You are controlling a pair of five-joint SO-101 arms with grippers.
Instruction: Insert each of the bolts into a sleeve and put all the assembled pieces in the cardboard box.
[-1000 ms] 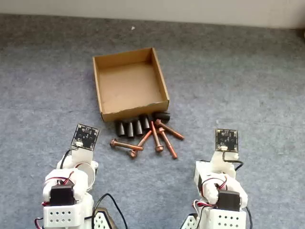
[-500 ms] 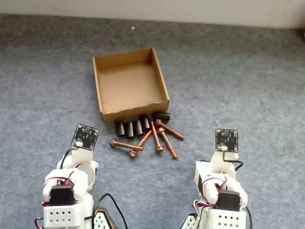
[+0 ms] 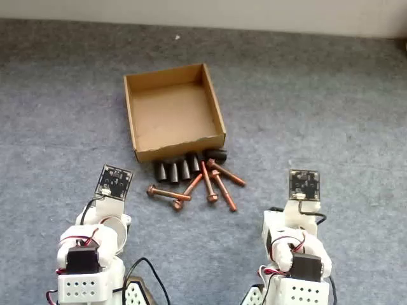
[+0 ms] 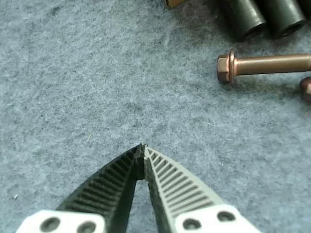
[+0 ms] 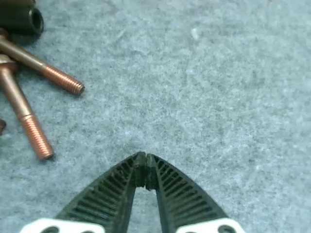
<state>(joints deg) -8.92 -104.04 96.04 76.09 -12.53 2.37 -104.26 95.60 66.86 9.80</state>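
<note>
High view, near to far. Left arm [image 3: 89,254] at 7 o'clock, right arm [image 3: 296,254] at 5 o'clock. Left pincer [image 4: 143,153] pressed together, empty, above table [image 4: 73,73]; right pincer [image 5: 145,162] likewise closed on nothing. Bolts [image 3: 197,185] loose in a heap toward 12 o'clock, between both arms. Sleeves [image 3: 181,168] just beyond, beside cardboard box [image 3: 178,148] wall; no assemblies inside. Advised: spread one pincer, take an outlying bolt by its shank, avoid disturbing neighbours.

Grey carpet [image 3: 331,114] spread right across the tabletop here, fuzzy and lightly flecked. Along the carpet's far edge runs a pale strip [image 3: 203,9], and there's a tiny white speck [image 3: 177,37] sitting on the carpet just short of that edge.
</note>
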